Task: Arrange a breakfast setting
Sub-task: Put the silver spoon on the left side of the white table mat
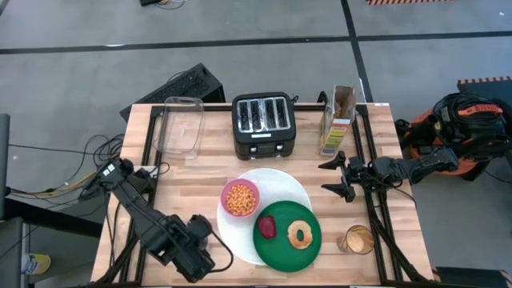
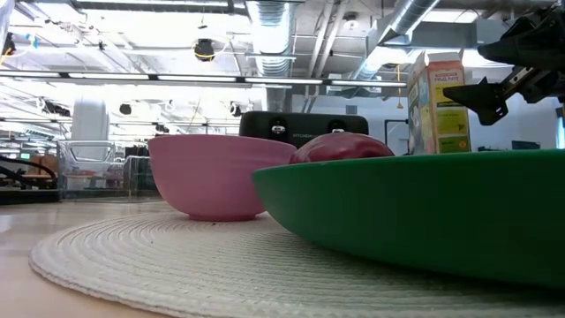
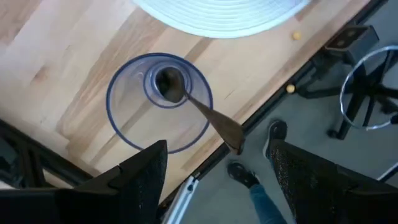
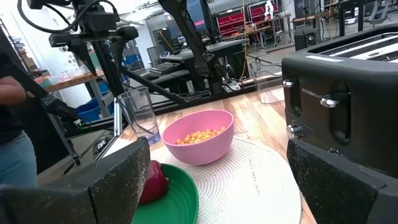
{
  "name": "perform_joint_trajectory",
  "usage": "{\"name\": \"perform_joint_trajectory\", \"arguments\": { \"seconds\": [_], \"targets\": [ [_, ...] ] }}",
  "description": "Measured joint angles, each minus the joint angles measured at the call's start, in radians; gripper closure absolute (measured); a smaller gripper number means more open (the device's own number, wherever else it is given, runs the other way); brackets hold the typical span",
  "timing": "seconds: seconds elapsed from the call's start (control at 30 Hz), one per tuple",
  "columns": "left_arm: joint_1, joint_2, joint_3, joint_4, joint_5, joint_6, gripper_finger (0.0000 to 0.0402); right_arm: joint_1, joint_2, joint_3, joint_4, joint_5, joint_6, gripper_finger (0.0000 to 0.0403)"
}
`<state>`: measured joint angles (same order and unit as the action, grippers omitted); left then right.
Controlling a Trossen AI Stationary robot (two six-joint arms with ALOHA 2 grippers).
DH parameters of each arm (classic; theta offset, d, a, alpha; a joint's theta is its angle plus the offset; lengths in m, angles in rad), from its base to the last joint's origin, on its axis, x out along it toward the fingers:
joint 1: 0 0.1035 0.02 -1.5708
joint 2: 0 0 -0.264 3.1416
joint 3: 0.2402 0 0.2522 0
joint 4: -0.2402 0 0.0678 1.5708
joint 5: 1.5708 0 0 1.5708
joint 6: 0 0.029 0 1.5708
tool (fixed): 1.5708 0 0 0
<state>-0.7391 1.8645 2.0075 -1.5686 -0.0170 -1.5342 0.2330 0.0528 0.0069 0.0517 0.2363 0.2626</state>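
The wooden table (image 1: 192,172) carries the whole setting, and the largest piece of it is the large white round placemat (image 1: 284,182), which looks like woven or ribbed material and lies flat in the middle near the front edge. On its front right part rests the smaller dark-green plate (image 1: 280,244), smooth and probably slippery, best taken at the rim. The small pink bowl (image 1: 240,198) sits on the left part of the white placemat and is filled with small yellow pieces, so it should be held level. On the green plate lie the toasted bagel ring (image 1: 301,235), light and stiff, and the red food piece (image 1: 266,227), which is rounded and may roll. A clear tumbler (image 3: 159,102) stands near the front left corner of the table with the metal spoon (image 3: 199,106) inside it, handle leaning out; it is light, fragile and easy to tip, so it seems best held around the wall. The left gripper (image 3: 217,171) hangs directly over this tumbler with its jaws apart and holds nothing. The right gripper (image 1: 339,176) waits wide open over the right side of the table.
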Motion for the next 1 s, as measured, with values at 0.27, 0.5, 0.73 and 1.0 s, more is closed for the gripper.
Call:
{"name": "perform_joint_trajectory", "arguments": {
  "seconds": [0.27,0.5,0.73,1.0],
  "targets": [
    [-0.01,0.001,0.0,0.042,-0.012,0.068,0.0132,0.0,0.0,0.0,0.0,0.0,0.0,0.0005],
    [-0.013,0.001,0.0,0.039,-0.043,0.088,0.0132,0.0,0.0,0.0,0.0,0.0,0.0,0.0005],
    [-0.009,0.003,-0.067,0.079,-0.034,0.102,0.0132,0.0,0.0,0.0,0.0,0.0,0.0,0.0005],
    [-0.007,0.003,-0.08,0.099,-0.044,0.113,0.0132,0.0,0.0,0.0,0.0,0.0,0.0,0.0005]
  ]
}}
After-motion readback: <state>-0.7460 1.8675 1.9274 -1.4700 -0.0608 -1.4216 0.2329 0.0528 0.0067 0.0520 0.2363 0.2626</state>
